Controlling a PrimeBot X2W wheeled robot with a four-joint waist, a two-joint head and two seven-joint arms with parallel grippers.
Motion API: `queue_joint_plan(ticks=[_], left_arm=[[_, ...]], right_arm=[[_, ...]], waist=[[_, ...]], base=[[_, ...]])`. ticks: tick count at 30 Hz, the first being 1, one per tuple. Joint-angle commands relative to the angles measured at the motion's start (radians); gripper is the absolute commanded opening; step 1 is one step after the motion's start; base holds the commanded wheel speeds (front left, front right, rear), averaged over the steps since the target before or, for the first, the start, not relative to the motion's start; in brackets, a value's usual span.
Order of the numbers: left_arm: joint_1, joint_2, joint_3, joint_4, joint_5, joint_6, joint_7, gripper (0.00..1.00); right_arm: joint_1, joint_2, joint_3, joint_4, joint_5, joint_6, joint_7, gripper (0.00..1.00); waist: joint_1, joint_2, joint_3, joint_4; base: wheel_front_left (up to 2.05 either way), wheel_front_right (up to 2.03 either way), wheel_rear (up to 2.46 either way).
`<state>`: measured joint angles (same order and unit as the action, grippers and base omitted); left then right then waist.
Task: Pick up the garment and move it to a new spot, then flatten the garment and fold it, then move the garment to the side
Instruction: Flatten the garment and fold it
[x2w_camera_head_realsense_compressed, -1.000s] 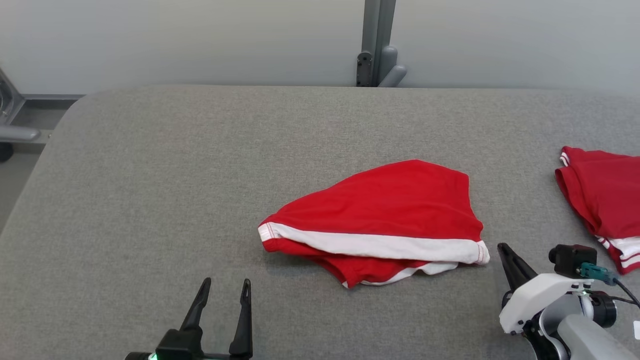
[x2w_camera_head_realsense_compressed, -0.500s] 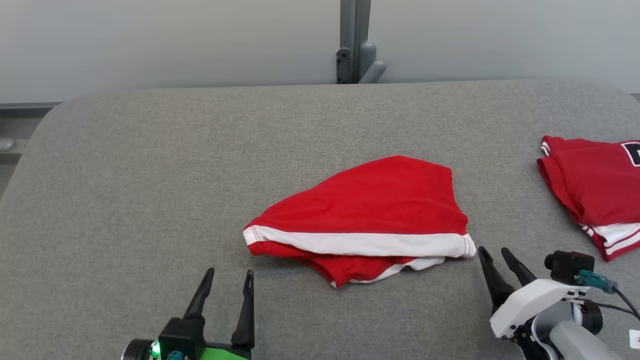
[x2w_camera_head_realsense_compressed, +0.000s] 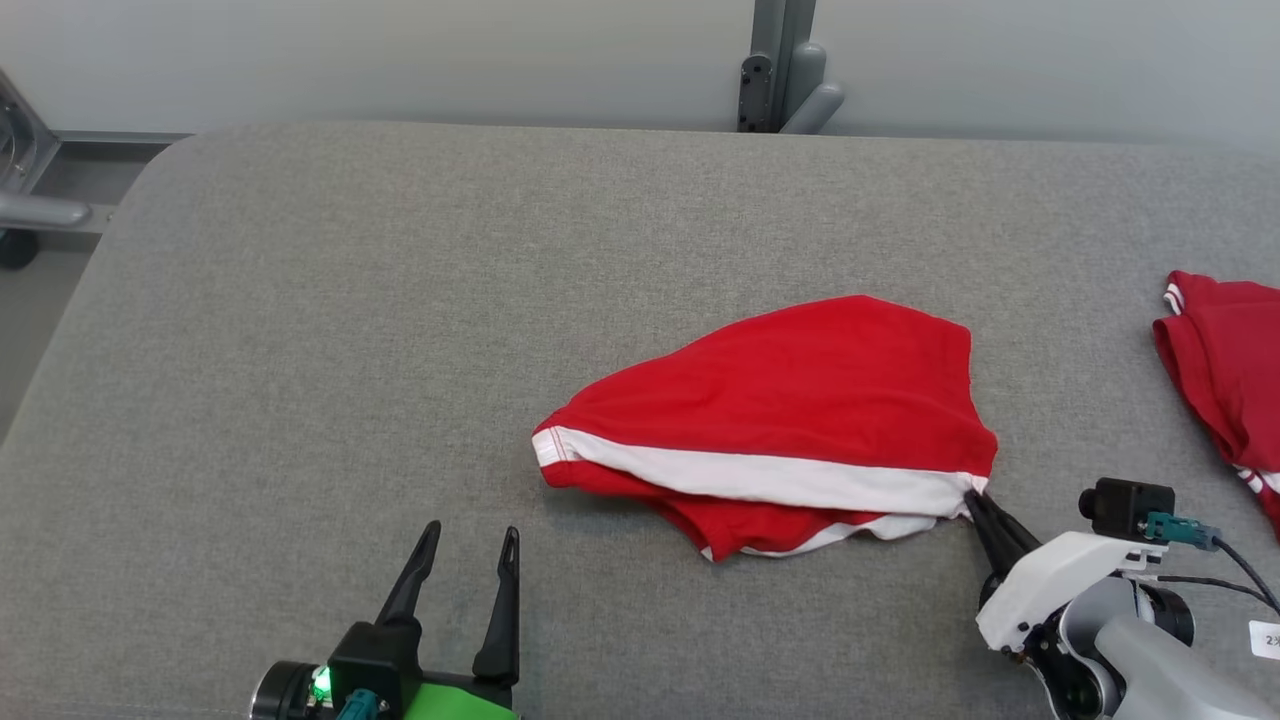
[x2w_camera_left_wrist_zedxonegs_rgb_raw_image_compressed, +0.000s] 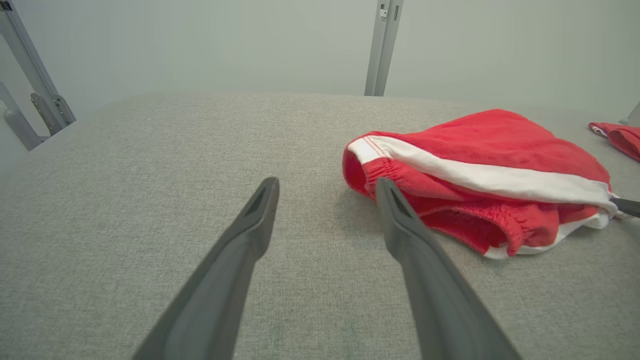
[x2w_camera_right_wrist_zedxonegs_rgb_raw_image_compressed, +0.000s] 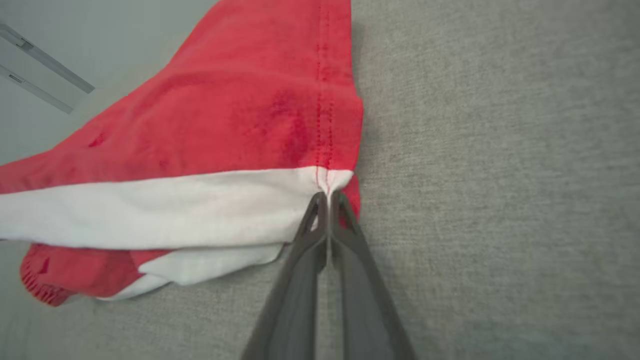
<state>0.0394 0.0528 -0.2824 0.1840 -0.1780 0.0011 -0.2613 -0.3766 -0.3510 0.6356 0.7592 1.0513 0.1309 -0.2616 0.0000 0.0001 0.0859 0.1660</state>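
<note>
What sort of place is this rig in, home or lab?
Likely a lab or test bay: grey fabric-covered table, bare pale wall with a metal post, a second red garment at the table's right.

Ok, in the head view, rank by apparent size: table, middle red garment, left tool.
1. table
2. red garment
3. left tool, smallest even though it is nearest the camera, which makes it look larger.

Grey table (x2w_camera_head_realsense_compressed: 300, 330); red garment (x2w_camera_head_realsense_compressed: 800, 390); second garment (x2w_camera_head_realsense_compressed: 1222, 370)
</note>
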Motion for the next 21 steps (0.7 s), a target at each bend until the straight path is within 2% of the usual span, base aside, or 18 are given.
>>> queue_joint_plan(ticks=[1,9,11,15,21], left_arm=[[-0.014,0.0,0.004,-0.003,-0.002,0.007,-0.004,1.0],[-0.012,-0.001,0.019,-0.01,-0.006,0.004,-0.004,1.0],[-0.015,-0.001,0.016,-0.01,-0.018,-0.015,-0.004,1.0],[-0.018,0.0,-0.016,0.017,-0.056,-0.078,0.004,1.0],[-0.035,0.022,-0.075,0.071,-0.093,-0.114,0.069,1.0]], right_arm=[[-0.011,-0.021,0.009,-0.001,0.008,-0.001,-0.003,0.0],[0.044,-0.096,-0.047,-0.08,-0.08,-0.001,-0.004,0.0],[0.061,-0.108,-0.059,-0.092,-0.107,-0.001,-0.004,0.0],[0.084,-0.112,-0.073,-0.109,-0.136,-0.001,-0.004,0.0],[0.092,-0.101,-0.077,-0.116,-0.151,-0.001,-0.004,0.0]], waist=[[0.0,-0.0001,0.005,0.0],[0.0,-0.0001,-0.003,-0.05],[0.0,-0.0001,-0.006,-0.063],[0.0,-0.0001,-0.011,-0.086],[0.0,-0.0001,-0.022,-0.103]], base=[[0.0,0.0,0.0],[0.0,0.0,0.0],[0.0,0.0,0.0],[0.0,0.0,0.0],[0.0,0.0,0.0]])
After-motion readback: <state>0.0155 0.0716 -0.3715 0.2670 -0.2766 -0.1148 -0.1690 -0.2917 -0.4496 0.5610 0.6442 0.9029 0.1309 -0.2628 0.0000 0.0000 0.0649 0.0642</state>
